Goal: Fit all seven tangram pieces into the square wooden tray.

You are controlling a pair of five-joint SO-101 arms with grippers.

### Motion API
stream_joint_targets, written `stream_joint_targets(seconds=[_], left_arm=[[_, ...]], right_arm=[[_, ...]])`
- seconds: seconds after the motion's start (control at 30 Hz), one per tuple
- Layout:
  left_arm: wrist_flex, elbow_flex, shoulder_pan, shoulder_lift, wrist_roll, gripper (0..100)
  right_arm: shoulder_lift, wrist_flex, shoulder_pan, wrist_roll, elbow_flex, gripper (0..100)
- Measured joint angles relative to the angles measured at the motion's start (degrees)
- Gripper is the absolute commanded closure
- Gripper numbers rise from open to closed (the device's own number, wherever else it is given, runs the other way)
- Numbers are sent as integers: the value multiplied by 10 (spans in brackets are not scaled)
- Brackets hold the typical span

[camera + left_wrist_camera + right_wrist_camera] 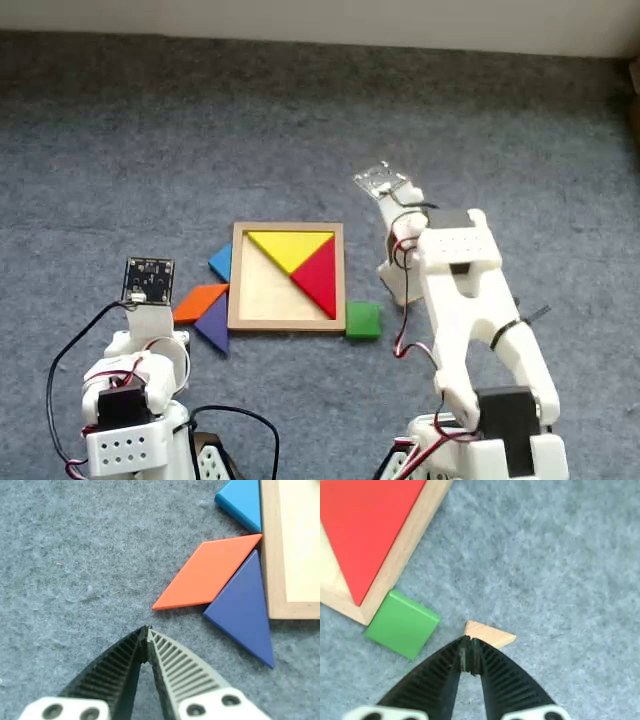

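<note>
We see soft, even light over the carpet [300, 120] in the high view, moderately bright, and the shadows there are faint and soft-edged. The pale strip [400, 20] along the far edge is brighter than the carpet. The white shell of the right arm [460, 260] reads bright, and the clear part [383, 182] at its far end catches small glints. In the left wrist view the pale floor of the tray [305, 540] looks nearly washed out, while the dark blue triangle [245, 610] has a thin dark line along its edge. In the right wrist view the green square [402, 625] shows a lit top and a darker side face, and the red triangle [365, 525] is evenly lit.
</note>
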Motion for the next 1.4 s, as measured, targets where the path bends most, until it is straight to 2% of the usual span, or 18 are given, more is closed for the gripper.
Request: stream_joint_targets(seconds=[0.2,0.4,0.47,0.57,0.73,1.0,1.4], left_arm=[[0,0,0,0,0,992],[0,0,0,0,0,992],[0,0,0,0,0,992],[0,0,0,0,0,992],[0,0,0,0,0,992],[0,0,0,0,0,992],[0,0,0,0,0,992]], right_arm=[[-61,-43,0,0,77,971],[-68,-28,0,0,77,795],[-68,-21,0,0,77,768],[-68,-19,0,-25,77,767],[-55,-21,-1,-127,77,765],[70,-25,-47,-285,56,766],[132,-22,-40,-303,3,767]])
